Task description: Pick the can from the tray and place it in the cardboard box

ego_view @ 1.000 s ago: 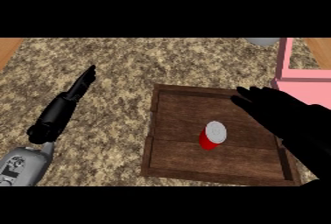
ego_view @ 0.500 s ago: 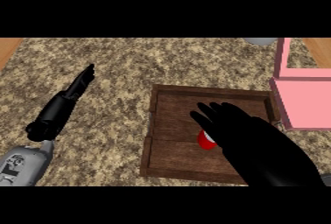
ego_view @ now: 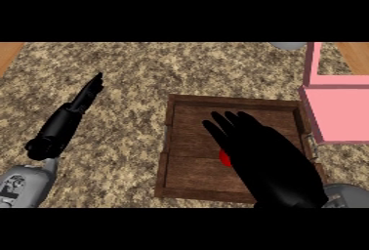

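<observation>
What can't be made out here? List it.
- Can: head view, right hand covers all but a red sliver.
- Right hand's grasp: undersides of its fingers hidden.
- Box: cut off by right edge.
- Grey thing: cut off at top.

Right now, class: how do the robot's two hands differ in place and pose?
The right hand is spread over the wooden tray, covering most of the red can; the left hand lies over the bare counter, apart from the tray. The right shows broad, the left edge-on. Both are black, fingers straight.
</observation>
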You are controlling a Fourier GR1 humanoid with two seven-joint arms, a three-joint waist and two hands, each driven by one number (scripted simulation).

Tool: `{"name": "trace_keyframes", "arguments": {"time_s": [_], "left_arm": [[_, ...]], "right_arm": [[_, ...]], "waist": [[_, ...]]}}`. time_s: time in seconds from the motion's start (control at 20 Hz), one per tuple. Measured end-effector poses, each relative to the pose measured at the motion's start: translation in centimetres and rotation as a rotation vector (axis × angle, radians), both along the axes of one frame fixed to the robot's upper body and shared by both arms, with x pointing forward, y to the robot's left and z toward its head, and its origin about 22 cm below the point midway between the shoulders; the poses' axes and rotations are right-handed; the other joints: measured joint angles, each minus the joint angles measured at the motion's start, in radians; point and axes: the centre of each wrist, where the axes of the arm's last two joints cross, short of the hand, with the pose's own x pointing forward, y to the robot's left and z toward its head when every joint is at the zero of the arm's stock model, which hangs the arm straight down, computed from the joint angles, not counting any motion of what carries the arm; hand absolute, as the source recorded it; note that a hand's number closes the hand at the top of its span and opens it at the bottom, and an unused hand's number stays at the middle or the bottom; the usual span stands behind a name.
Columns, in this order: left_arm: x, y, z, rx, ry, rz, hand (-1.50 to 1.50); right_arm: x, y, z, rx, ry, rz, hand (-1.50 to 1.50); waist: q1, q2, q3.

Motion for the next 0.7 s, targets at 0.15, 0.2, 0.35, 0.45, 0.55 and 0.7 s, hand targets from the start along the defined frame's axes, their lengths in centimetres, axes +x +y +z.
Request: {"name": "trace_keyframes", "arguments": {"time_s": [0.15, 0.2, 0.35, 0.45, 0.55, 0.7], "left_arm": [[-0.1, -0.3, 0.7, -0.001, -0.001, -0.001, 0.0], [-0.1, -0.5, 0.8, -0.002, 0.001, -0.006, 0.0], [0.3, 0.0, 0.5, -0.004, 0.002, 0.0, 0.0], [0.2, 0.2, 0.4, -0.004, 0.004, -0.001, 0.0], [0.3, -0.1, 0.5, -0.005, 0.002, 0.003, 0.0], [0.2, -0.2, 0.6, -0.003, 0.004, 0.005, 0.0]], "right_arm": [[0.7, 0.4, -0.7, -0.023, -0.007, -0.011, -1.5], [0.9, 0.7, -1.2, -0.034, -0.009, -0.016, -1.5], [1.0, 0.9, -2.4, -0.058, -0.004, -0.026, -1.5], [1.5, 1.3, -2.7, -0.071, -0.009, -0.034, -1.5], [1.6, 1.3, -3.4, -0.088, -0.012, -0.048, -1.5], [2.2, 1.2, -4.5, -0.121, -0.013, -0.067, -1.5]], "waist": [[0.002, 0.0, 0.0], [0.002, 0.0, 0.001], [-0.001, 0.001, 0.001], [0.0, 0.001, 0.001], [-0.001, 0.001, 0.001], [0.0, 0.002, 0.001]]}}
